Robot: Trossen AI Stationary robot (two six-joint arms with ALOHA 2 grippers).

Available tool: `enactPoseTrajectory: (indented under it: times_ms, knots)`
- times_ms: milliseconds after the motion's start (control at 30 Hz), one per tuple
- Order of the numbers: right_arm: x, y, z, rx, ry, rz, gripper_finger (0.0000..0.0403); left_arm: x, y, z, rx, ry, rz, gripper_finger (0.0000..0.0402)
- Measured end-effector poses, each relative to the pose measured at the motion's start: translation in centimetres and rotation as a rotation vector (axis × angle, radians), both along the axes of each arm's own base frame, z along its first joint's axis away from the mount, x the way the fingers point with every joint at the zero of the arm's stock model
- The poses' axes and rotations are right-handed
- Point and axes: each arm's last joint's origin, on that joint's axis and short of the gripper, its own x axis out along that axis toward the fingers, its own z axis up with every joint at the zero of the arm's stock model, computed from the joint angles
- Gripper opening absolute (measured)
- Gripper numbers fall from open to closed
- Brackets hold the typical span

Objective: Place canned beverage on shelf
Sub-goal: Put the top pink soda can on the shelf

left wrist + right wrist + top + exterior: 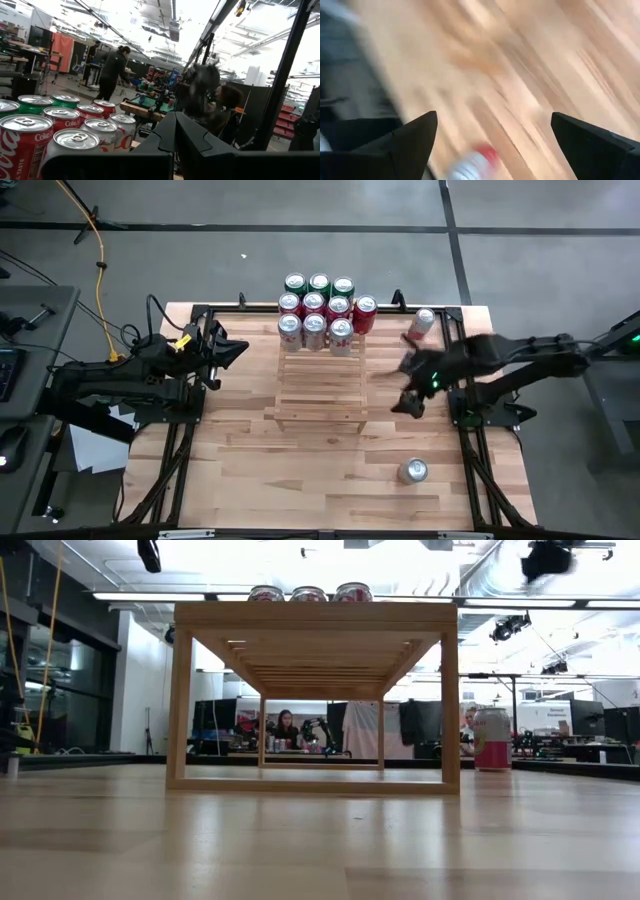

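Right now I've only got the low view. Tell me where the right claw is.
Observer: The right claw hangs open and empty over the table, just right of the shelf.
Operator: List the loose cans.
Observer: The front can stands near the table's front right; the far can sits toward the far right.
Operator: Count what is at the shelf.
Observer: The can cluster at its far end numbers ten.

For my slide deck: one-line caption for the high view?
Ten cans crowd the shelf; the open right gripper hovers beside it, two cans left on the table.
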Motion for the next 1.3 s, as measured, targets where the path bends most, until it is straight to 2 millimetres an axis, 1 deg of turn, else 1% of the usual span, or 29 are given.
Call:
enactPoseTrajectory:
  times_ms: [100, 167, 267, 333, 400, 567, 667, 767, 933, 1067, 1167, 1300]
  knots:
    - [-1.0, 1.0, -3.5, -0.023, 0.283, -0.124, 0.0378, 0.0, 0.0, 0.0, 0.000, 0.000, 0.001, 0.0001]
    - [-1.6, 1.3, -5.8, -0.040, 0.379, -0.194, 0.0378, 0.0, 0.0, 0.0, 0.000, 0.000, 0.001, 0.0001]
    - [-2.7, 1.0, -8.9, -0.050, 0.435, -0.294, 0.0378, 0.0, 0.0, 0.0, 0.000, 0.000, 0.002, 0.0001]
    - [-3.3, -0.2, -10.4, -0.064, 0.425, -0.427, 0.0378, 0.0, 0.0, 0.0, -0.001, 0.000, 0.006, 0.0001]
    - [-4.0, -1.9, -11.6, -0.098, 0.391, -0.609, 0.0378, 0.0, 0.1, 0.0, -0.005, 0.000, 0.019, 0.0001]
    - [-5.4, -6.2, -12.8, -0.248, 0.244, -1.088, 0.0378, 0.0, 0.1, 0.0, 0.022, 0.006, 0.040, 0.0001]
    - [-5.1, -8.6, -13.1, -0.288, 0.146, -1.246, 0.0378, 0.0, 0.1, 0.0, 0.018, 0.005, 0.058, 0.0001]
    - [-4.4, -11.0, -13.1, -0.335, 0.089, -1.274, 0.0378, 0.0, 0.2, 0.0, 0.017, 0.003, 0.064, 0.0001]
    - [-4.5, -14.5, -13.2, -0.456, 0.130, -1.413, 0.0378, 0.0, 0.2, 0.0, 0.016, 0.002, 0.066, 0.0001]
    - [-4.1, -16.7, -13.8, -0.485, 0.152, -1.435, 0.0378, -0.1, 0.2, 0.0, 0.010, 0.002, 0.093, 0.0001]
    - [-3.7, -18.0, -14.2, -0.512, 0.159, -1.398, 0.0378, -0.1, 0.3, 0.0, 0.019, 0.005, 0.120, 0.0001]
    - [-3.8, -19.0, -15.1, -0.513, 0.200, -1.415, 0.0378, -0.1, 0.3, 0.1, 0.017, 0.005, 0.127, 0.0006]
